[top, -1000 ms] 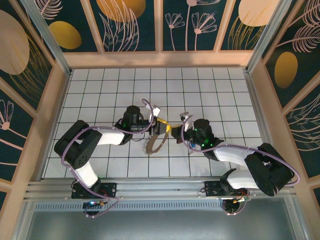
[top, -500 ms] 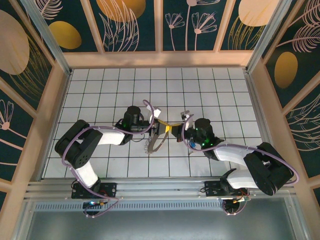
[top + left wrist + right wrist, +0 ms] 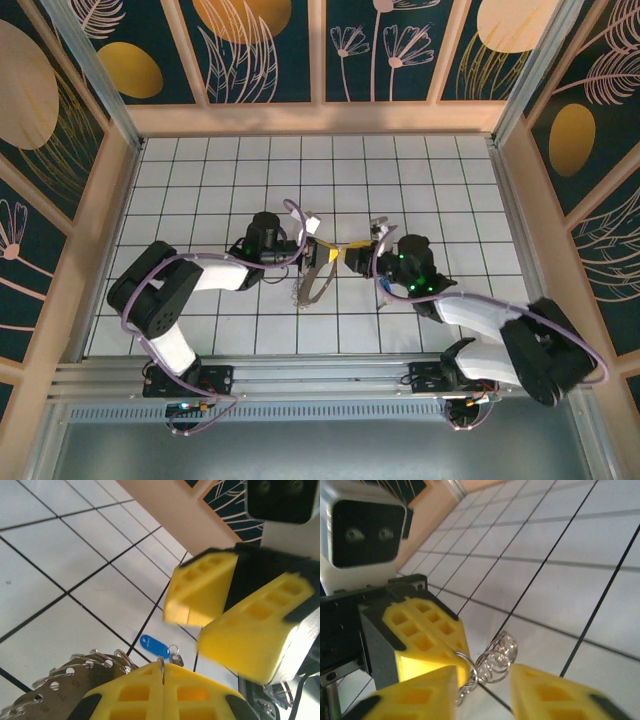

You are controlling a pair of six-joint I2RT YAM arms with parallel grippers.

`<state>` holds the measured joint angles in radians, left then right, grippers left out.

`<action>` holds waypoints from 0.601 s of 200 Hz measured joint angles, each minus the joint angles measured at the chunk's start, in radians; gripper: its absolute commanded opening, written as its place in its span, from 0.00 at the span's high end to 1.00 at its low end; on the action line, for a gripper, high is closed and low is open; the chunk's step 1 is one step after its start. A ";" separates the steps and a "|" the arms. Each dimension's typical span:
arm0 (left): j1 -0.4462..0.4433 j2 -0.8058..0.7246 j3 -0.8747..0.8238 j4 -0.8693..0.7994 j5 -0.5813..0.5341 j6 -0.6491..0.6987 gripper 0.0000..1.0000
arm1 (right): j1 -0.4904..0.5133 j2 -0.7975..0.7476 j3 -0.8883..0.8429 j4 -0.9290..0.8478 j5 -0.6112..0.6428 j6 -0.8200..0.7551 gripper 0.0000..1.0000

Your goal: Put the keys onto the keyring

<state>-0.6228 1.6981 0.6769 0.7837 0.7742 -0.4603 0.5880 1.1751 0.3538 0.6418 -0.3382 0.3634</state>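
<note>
My left gripper (image 3: 163,680) is shut on the thin wire of the keyring (image 3: 75,682), whose silvery pieces fan out at the lower left of the left wrist view. In the top view the keyring (image 3: 311,284) hangs below the left gripper (image 3: 322,254) at mid-table. The blue-headed key (image 3: 154,646) lies flat on the white tiles just beyond the left fingertips, with a small ring at its end. My right gripper (image 3: 482,695) stands open, its yellow fingers (image 3: 200,592) apart and close in front of the left one. Coils of the keyring (image 3: 499,656) sit between them.
The white tiled floor (image 3: 200,180) spreads to all sides of the two grippers. Wooden walls (image 3: 310,118) close it at the back and sides, and a metal rail (image 3: 320,375) runs along the near edge by the arm bases.
The left gripper has shut on the keyring's wire. The right gripper has opened and let go, and has drawn slightly back. The ring now hangs from the left gripper.
</note>
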 measured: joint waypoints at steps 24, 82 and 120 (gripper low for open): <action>0.000 -0.072 0.004 -0.035 -0.018 0.029 1.00 | -0.037 -0.141 0.001 -0.037 0.008 0.012 0.53; -0.002 -0.172 0.088 -0.202 -0.178 0.178 1.00 | -0.108 -0.204 0.021 -0.133 0.026 0.089 0.53; -0.002 -0.238 0.088 -0.219 -0.298 0.248 1.00 | -0.117 -0.200 0.040 -0.132 0.014 0.111 0.53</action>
<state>-0.6247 1.4605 0.7650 0.5644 0.4759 -0.2123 0.4706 0.9752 0.3935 0.5095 -0.3244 0.4744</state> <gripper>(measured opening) 0.055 0.473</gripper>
